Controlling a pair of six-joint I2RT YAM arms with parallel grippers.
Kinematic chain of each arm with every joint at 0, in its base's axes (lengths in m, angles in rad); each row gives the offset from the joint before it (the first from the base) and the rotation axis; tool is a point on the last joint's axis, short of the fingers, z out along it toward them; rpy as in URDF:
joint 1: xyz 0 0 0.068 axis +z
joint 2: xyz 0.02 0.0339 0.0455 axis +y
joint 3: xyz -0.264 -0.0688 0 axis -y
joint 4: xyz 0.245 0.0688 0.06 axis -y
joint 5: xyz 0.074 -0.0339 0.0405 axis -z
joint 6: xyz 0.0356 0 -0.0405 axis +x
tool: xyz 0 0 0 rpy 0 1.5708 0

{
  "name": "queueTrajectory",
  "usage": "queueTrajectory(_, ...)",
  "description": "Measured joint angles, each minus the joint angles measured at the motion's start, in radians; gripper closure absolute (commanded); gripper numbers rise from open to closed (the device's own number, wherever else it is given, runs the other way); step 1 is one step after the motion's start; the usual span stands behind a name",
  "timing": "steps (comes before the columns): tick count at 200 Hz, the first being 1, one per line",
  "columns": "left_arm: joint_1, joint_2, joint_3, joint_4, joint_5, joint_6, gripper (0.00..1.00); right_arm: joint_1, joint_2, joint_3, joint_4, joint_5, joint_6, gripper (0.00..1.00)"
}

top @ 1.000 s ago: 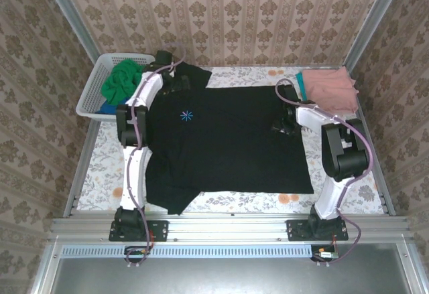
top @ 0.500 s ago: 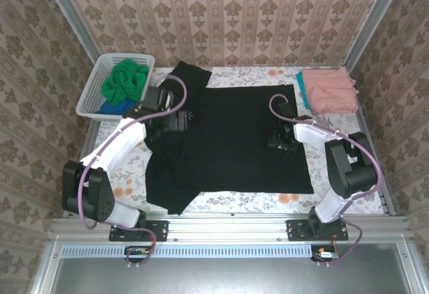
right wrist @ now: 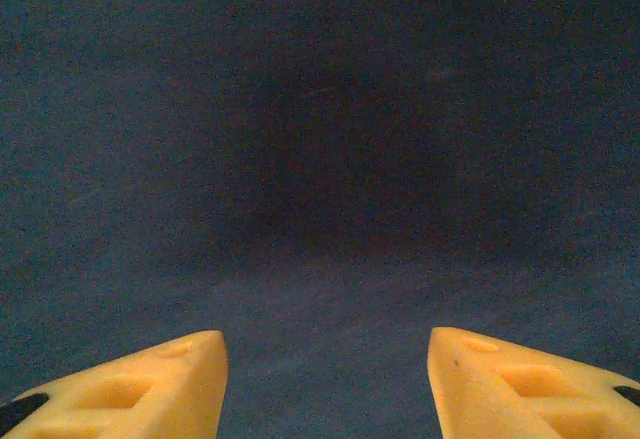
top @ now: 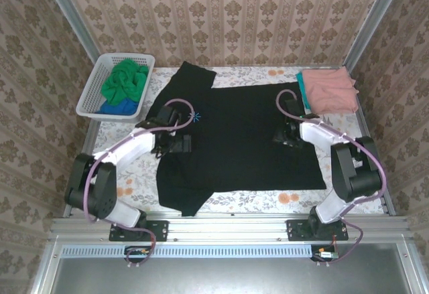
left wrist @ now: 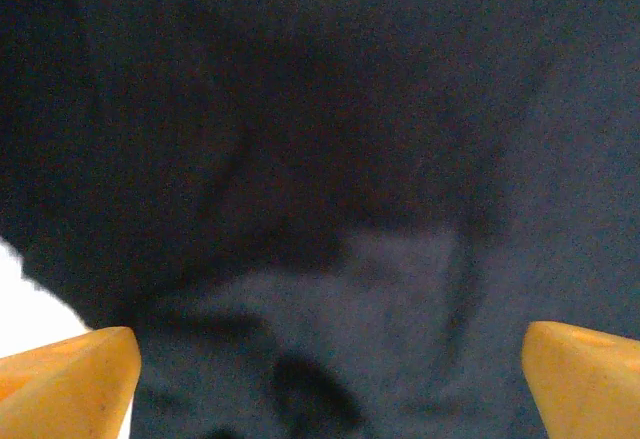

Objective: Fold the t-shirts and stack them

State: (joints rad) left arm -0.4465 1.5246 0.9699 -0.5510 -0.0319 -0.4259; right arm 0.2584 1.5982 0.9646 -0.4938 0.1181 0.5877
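Note:
A black t-shirt (top: 234, 140) lies spread flat across the middle of the table, a small blue star print near its left shoulder. My left gripper (top: 179, 145) hangs low over the shirt's left side, open wide, with wrinkled black cloth (left wrist: 400, 259) below the fingers (left wrist: 70, 374). Over the shirt's right edge my right gripper (top: 285, 138) stands open above smooth black cloth (right wrist: 320, 159), nothing between its fingertips (right wrist: 160, 379). A green t-shirt (top: 125, 82) and a blue one (top: 110, 108) sit in the basket. A salmon pink t-shirt (top: 332, 90) lies folded on a teal one (top: 302, 88) at the back right.
The white lattice basket (top: 90, 96) stands at the back left corner. The floral table cover (top: 268, 200) shows along the front edge and on both sides of the black shirt. Patterned walls close in the table on three sides.
My left arm has swung from the far side by the basket down to the shirt's left part. The black shirt has shifted right and its left side is rumpled. The right gripper has opened a little.

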Motion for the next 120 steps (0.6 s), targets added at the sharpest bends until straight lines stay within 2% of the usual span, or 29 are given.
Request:
queueTrajectory(17,0.001,0.086,0.096,0.017,-0.006,0.007,0.00,0.109,-0.019,-0.004,0.026,-0.003,0.023,0.42)
queueTrajectory(34,0.008,0.178,0.195,0.034,-0.005,0.023,0.00,0.162,0.012,-0.014,0.045,-0.013,0.042,0.43)
queueTrajectory(61,0.048,0.373,0.365,0.059,0.001,0.047,0.00,0.143,0.101,-0.017,0.042,-0.008,0.049,0.43)
queueTrajectory(86,0.106,0.535,0.470,0.057,0.014,0.067,0.00,0.130,0.123,0.026,0.016,0.009,0.048,0.42)
queueTrajectory(120,0.134,0.658,0.665,0.021,0.035,0.080,0.00,0.099,0.180,0.090,-0.036,0.041,0.034,0.42)
